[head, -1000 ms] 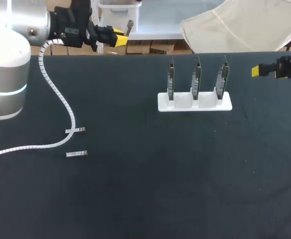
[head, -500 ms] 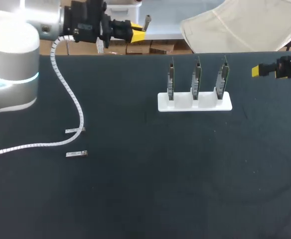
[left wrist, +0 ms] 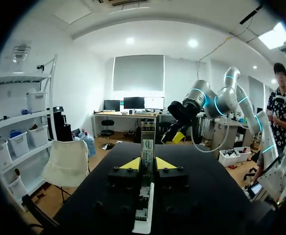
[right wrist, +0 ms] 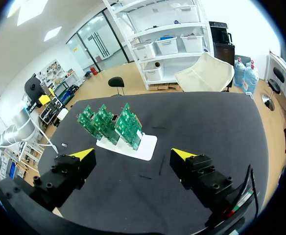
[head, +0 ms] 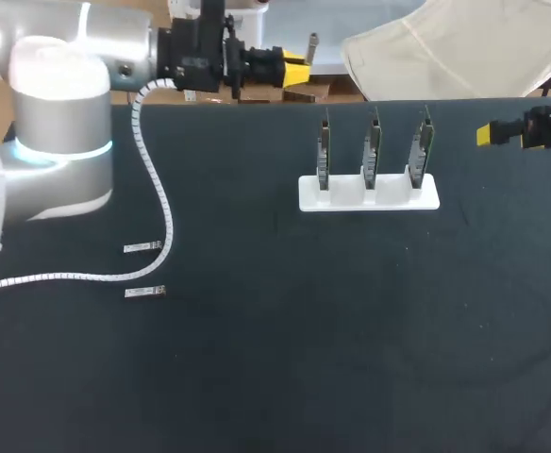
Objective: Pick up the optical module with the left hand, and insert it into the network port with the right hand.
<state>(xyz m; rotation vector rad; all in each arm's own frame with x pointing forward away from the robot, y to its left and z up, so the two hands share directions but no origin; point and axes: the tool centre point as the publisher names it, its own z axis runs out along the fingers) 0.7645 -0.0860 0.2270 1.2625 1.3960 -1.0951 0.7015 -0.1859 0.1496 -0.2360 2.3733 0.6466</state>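
Note:
My left gripper (head: pixel 295 69) hangs above the table's far edge, left of the board stand, shut on a slim silver optical module (head: pixel 312 43) whose end sticks out past the yellow tips. In the left wrist view the module (left wrist: pixel 147 145) stands upright between the fingers of that gripper (left wrist: pixel 147 164). The ports are on three green boards (head: pixel 371 146) standing upright in a white stand (head: pixel 370 195). My right gripper (head: pixel 491 133) hovers at the right edge, open and holding nothing. In the right wrist view its gripper (right wrist: pixel 133 154) has the boards (right wrist: pixel 111 121) ahead of it.
Two spare modules lie on the dark table at the left, one (head: pixel 143 247) just left of the left arm's white cable (head: pixel 153 189), the other (head: pixel 145 292) just in front of it. A cream chair back rises behind the far edge.
My left arm has swung to the right along the far edge, carrying the module closer to the board stand. The right gripper has stayed in place.

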